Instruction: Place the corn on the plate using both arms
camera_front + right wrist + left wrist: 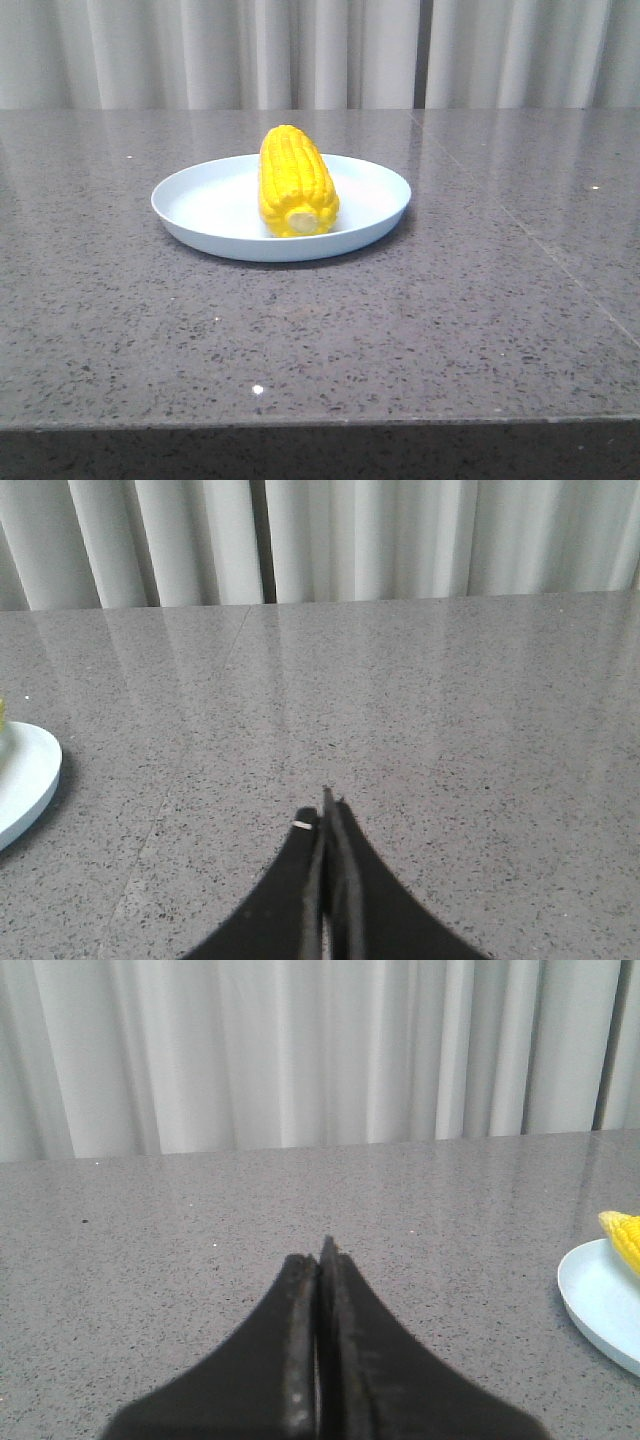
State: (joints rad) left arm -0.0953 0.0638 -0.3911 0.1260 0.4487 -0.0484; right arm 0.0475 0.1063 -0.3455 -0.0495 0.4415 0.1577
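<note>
- Corn placement appeared complete; the items below run from largest to smallest.
- The table (pixel 320 340), grey speckled stone, carried the plate (pixel 200 205).
- The plate sat flat, pale blue, well clear of the table's near edge.
- The corn (pixel 293 180) lay inside the plate rim, stub end toward the camera, resting slightly right of the plate's centre.
- The left gripper (pixel 320 1260) sat left of the plate, fingers pressed together, holding nothing.
- The right gripper (pixel 325 815) sat right of the plate, fingers likewise pressed together.
- Recommended practice: keep both arms clear of the plate rim so the cob stays put.
</note>
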